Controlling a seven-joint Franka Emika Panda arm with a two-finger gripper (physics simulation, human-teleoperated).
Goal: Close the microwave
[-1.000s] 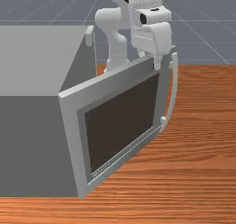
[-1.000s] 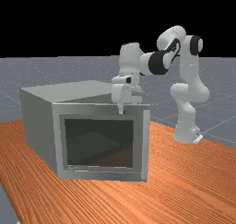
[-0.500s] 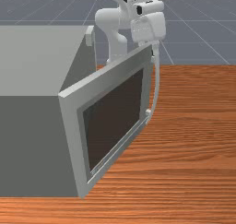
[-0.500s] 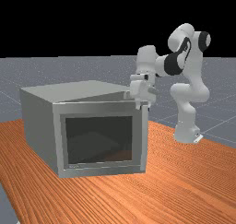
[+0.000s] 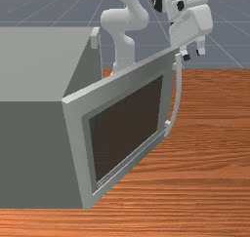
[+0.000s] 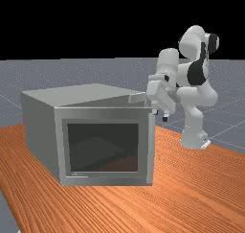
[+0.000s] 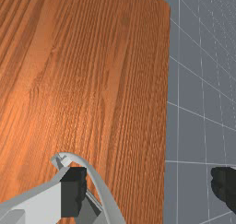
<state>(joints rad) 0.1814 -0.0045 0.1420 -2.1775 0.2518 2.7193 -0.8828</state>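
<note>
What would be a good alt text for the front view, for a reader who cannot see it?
A grey microwave stands at the front view's left on a wooden table, its dark-windowed door open. Near the top of the door's curved handle, a white robot arm reaches in from behind, its jaws apart.

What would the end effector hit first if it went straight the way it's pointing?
Probably the table, though the end effector might brush the door handle close beside it first; depth is unclear.
</note>
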